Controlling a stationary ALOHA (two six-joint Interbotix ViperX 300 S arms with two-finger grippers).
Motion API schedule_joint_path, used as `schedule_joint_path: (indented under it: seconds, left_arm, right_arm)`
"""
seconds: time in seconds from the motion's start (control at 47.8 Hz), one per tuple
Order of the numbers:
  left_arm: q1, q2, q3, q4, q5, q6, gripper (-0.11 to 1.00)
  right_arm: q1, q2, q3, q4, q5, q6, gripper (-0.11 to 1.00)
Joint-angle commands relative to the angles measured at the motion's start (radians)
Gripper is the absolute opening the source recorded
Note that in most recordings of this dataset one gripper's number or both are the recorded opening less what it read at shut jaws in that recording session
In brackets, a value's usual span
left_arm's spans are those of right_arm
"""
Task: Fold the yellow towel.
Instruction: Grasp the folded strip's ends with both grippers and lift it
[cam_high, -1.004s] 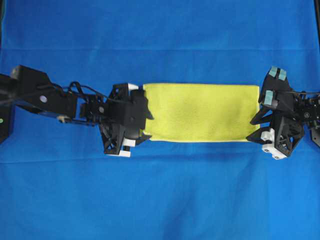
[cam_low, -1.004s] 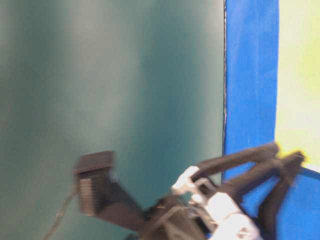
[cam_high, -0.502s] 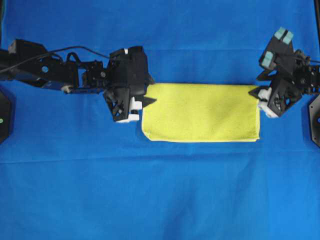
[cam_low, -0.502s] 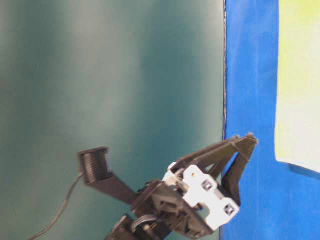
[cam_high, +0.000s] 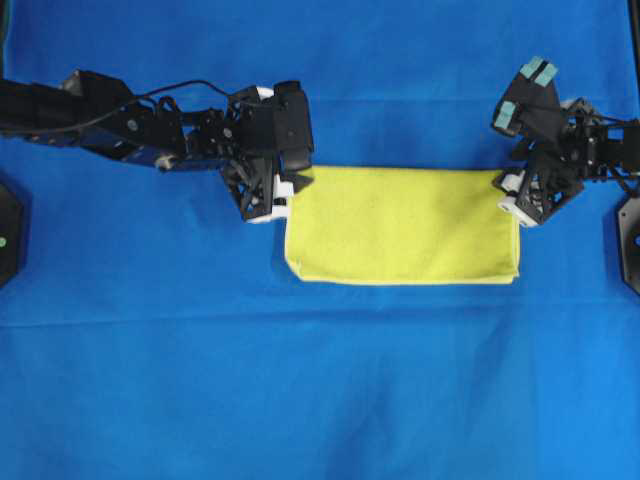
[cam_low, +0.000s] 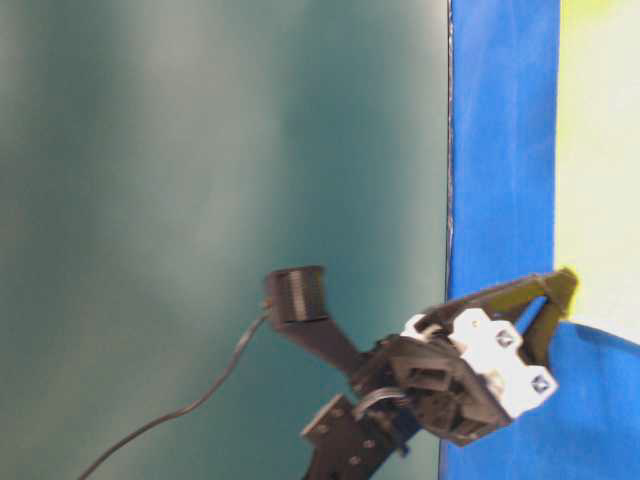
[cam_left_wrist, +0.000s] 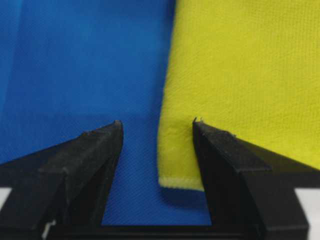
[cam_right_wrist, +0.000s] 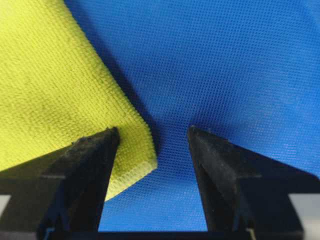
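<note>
Presently the yellow towel (cam_high: 402, 226) lies folded into a strip at frame centre on the blue cloth (cam_high: 320, 380). Left gripper (cam_left_wrist: 156, 131) and right gripper (cam_right_wrist: 152, 137), both spread and empty, straddle its upper corners, evidently for pinching.

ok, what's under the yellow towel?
The blue cloth, which shows all around the yellow towel. The towel lies folded double; whatever sits between or beneath its layers is covered.

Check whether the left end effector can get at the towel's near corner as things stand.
Probably yes: the left end effector stands open, the yellow towel corner lies between its fingers, nothing blocking.
</note>
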Motion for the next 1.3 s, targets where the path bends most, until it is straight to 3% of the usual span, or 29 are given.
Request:
schedule_joint_path:
  seconds: [0.0,0.167,0.272,0.356,0.502,0.858,1.276]
  left_arm:
    - [0.014,0.008,-0.021,0.000,-0.008,0.005,0.54]
    - [0.018,0.020,-0.021,0.000,0.003,0.005,0.52]
    - [0.012,0.018,-0.023,0.002,0.020,0.008,0.43]
    - [0.005,0.018,-0.023,0.000,0.044,0.011,0.28]
    - [-0.005,0.018,-0.031,0.000,0.086,0.012,0.03]
    - [-0.006,-0.054,-0.063,0.000,0.196,-0.002,0.03]
    - [-0.017,-0.344,-0.072,0.000,0.344,-0.012,0.03]
  right_arm:
    - [-0.003,0.008,-0.012,-0.003,-0.012,0.002,0.60]
    - [-0.003,0.006,-0.011,-0.002,-0.012,0.002,0.60]
    - [0.000,0.005,-0.011,-0.002,-0.012,-0.002,0.56]
    - [0.002,0.003,-0.011,-0.002,-0.015,-0.002,0.41]
    - [0.005,-0.005,-0.005,-0.002,-0.023,-0.002,0.02]
    - [0.005,-0.104,0.006,0.011,-0.003,0.005,0.01]
    - [0.063,-0.454,-0.084,0.011,0.316,0.003,0.01]
